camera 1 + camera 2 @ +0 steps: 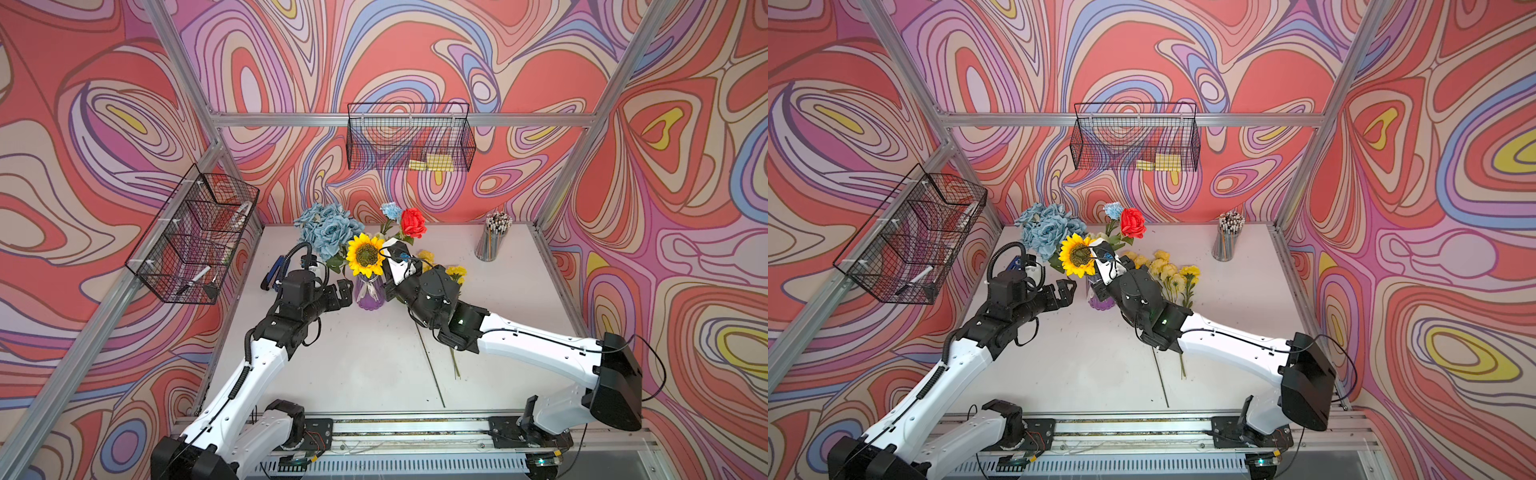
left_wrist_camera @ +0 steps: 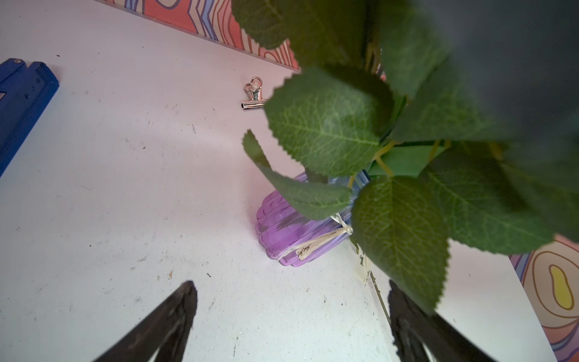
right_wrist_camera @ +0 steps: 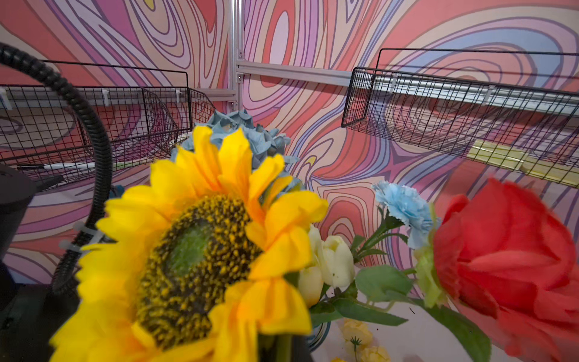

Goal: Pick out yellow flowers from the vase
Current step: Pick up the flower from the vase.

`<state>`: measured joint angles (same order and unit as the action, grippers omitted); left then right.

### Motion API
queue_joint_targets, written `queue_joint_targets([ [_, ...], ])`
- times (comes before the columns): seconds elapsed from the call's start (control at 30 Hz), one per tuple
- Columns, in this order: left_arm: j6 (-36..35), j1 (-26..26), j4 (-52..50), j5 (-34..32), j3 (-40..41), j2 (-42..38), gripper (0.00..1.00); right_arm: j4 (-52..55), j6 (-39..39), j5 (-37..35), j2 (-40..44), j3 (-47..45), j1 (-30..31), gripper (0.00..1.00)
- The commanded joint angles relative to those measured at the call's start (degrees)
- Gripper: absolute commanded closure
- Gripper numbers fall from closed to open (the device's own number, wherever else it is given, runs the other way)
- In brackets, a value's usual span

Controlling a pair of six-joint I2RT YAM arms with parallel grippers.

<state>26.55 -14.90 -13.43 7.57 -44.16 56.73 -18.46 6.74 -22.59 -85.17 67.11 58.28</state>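
The purple ribbed vase point(image 1: 369, 296) point(image 1: 1100, 302) point(image 2: 282, 225) stands mid-table with a sunflower point(image 1: 365, 254) point(image 1: 1077, 255) point(image 3: 194, 250) rising from it. My right gripper point(image 1: 390, 291) point(image 3: 282, 348) is just above the vase's neck, shut on the sunflower's green stem. My left gripper point(image 1: 338, 293) point(image 2: 288, 313) hangs open just left of the vase, touching nothing. More yellow flowers, roses point(image 1: 1165, 268) and a carnation point(image 1: 1190, 272), lie on the table to the right of the vase, partly hidden under my right arm.
Still in the vase are blue roses point(image 1: 328, 230), a red rose point(image 1: 413, 222), a pale blue carnation point(image 1: 390, 210) and cream tulip buds point(image 3: 332, 263). A pencil cup point(image 1: 492, 243) stands back right, a blue stapler point(image 1: 274, 272) left. Wire baskets point(image 1: 195, 237) point(image 1: 409, 137) hang on the walls.
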Motion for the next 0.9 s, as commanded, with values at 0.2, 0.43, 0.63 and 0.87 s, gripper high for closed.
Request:
queue_joint_targets([
  [0.2, -1.1, 0.3, 0.4, 0.8, -2.6, 0.1, 0.04, 10.1, -3.7, 4.8, 0.9, 7.8, -1.3, 1.00],
  [0.43, -1.5, 0.3, 0.2, 0.4, -3.4, 0.3, 0.04, 23.5, -6.6, 8.5, 1.8, 19.6, -1.4, 1.00],
  [0.63, -1.9, 0.3, -0.5, 0.6, -4.7, 1.1, 0.04, 35.4, -10.3, 9.0, 1.8, 29.2, -1.6, 1.00],
  [0.87, -2.0, 0.3, -0.4, 0.4, -5.2, 1.0, 0.04, 48.4, -17.2, 9.4, 2.9, 39.3, -1.9, 1.00],
])
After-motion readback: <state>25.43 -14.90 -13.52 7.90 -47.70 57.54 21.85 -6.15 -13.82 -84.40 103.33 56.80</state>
